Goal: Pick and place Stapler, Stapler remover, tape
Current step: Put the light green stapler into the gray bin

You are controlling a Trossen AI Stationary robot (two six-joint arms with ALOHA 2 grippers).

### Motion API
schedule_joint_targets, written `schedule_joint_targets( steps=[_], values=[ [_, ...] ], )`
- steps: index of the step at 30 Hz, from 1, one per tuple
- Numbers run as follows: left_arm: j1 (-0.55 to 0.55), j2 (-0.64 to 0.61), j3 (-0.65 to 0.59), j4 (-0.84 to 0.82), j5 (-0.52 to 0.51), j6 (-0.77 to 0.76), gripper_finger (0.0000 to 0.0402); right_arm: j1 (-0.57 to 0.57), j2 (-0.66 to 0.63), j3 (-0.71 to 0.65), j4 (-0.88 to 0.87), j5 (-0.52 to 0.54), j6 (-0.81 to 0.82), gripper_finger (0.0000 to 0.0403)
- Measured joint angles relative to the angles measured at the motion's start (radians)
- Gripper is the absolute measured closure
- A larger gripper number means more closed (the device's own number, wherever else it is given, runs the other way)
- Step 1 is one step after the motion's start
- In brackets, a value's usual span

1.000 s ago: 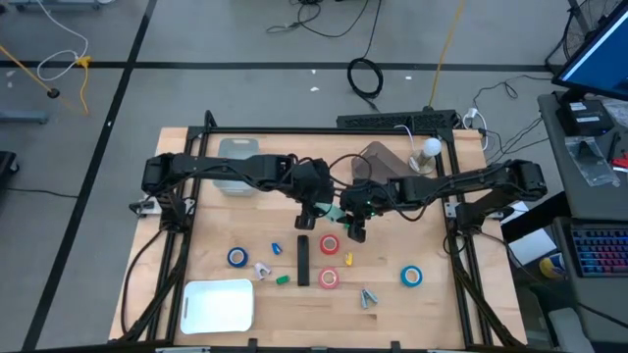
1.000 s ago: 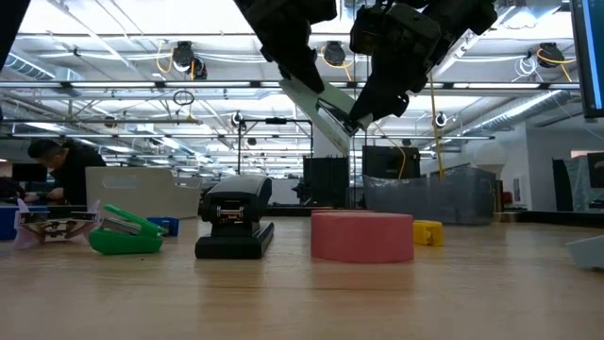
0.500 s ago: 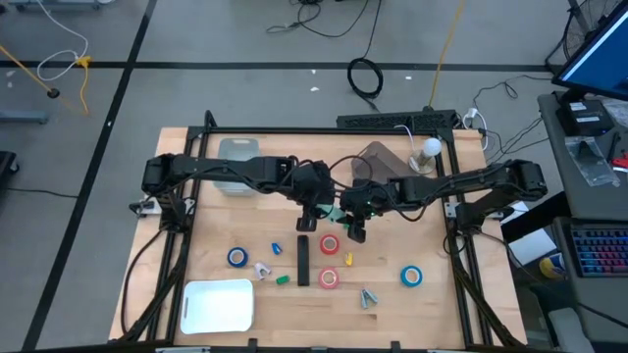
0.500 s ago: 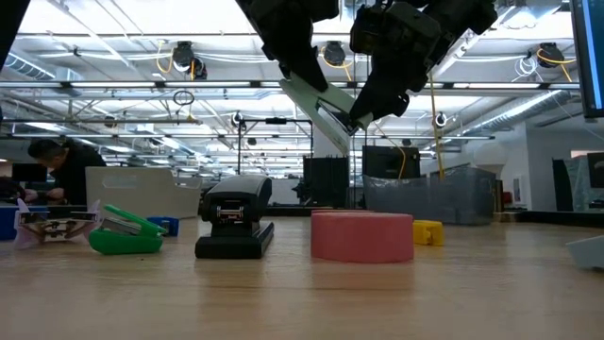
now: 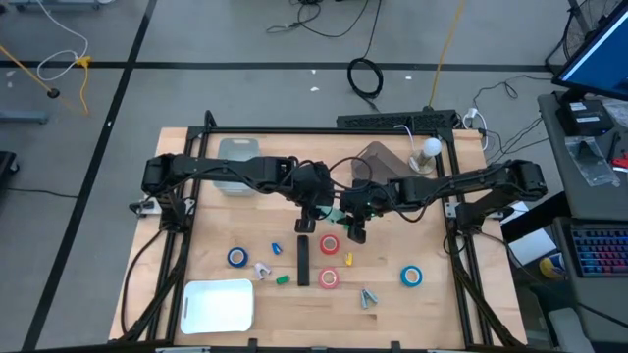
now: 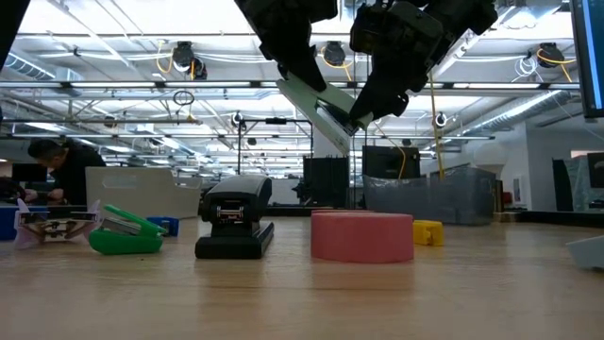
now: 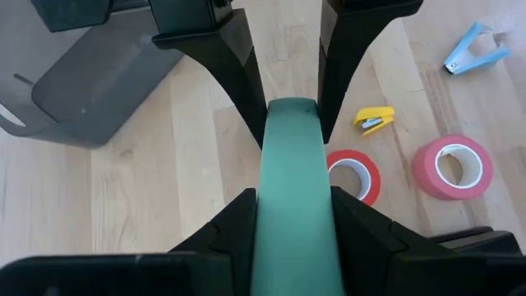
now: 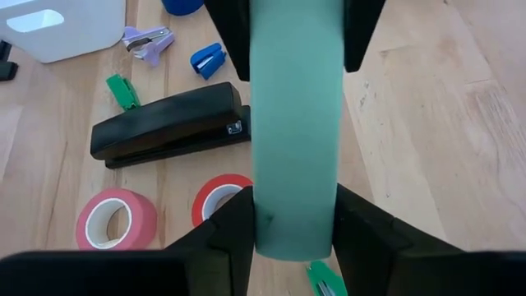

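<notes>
Two pairs of fingers (image 7: pixel 238 74) flank one green stapler (image 7: pixel 294 197) midair.

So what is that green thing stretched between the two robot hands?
A long green stapler spans the left gripper and right gripper, both sets of fingers around it, above the table; both wrist views show it.
</notes>
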Motion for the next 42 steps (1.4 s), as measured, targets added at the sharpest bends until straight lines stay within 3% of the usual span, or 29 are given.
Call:
schedule_joint_targets(
  steps=[12, 31, 34, 42],
  values=[
    [-0.001, -0.007, 0.000, -0.062, -0.040, -0.093, 0.0273, -0.001, -0.008, 0.000, -0.010, -0.001, 0.025, 0.0243],
    [0.077, -0.040, -0.001, -0.504, -0.423, -0.472, 0.0273, 0.000, -0.072, 0.000, -0.241, 0.000, 0.042, 0.0248],
    [0.103, -0.083, -0.001, -0.542, -0.479, -0.525, 0.0273, 0.000, -0.071, 0.001, -0.261, 0.001, 0.037, 0.0248],
    [0.171, -0.267, -0.005, -0.692, -0.760, -0.801, 0.0273, 0.000, -0.071, -0.014, -0.271, 0.001, 0.009, 0.0249]
  ],
)
